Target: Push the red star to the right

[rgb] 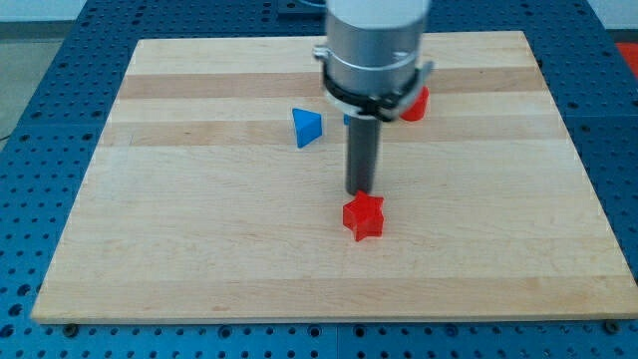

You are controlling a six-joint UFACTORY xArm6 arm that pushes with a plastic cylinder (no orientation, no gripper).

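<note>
The red star (364,216) lies a little below the middle of the wooden tabletop (199,249), slightly toward the view's right of centre. My tip (360,192) stands just above it in the view, at the star's upper edge and a shade to its left, so close that I cannot tell whether the two touch. There is no gripper on this arm, only the dark rod, so nothing is held or clamped.

To the view's right of the star the board is bare wood out to its edge. The other blocks all sit toward the view's top. A blue triangular block (307,128) rests up and to the left of the star, well apart from it. A second red block (416,104) sits up and to the right, partly hidden behind the arm's grey cylinder (377,45), so its shape is unclear. A sliver of another blue block (348,119) shows beside the rod, mostly hidden. A blue perforated surface (40,120) surrounds the board.
</note>
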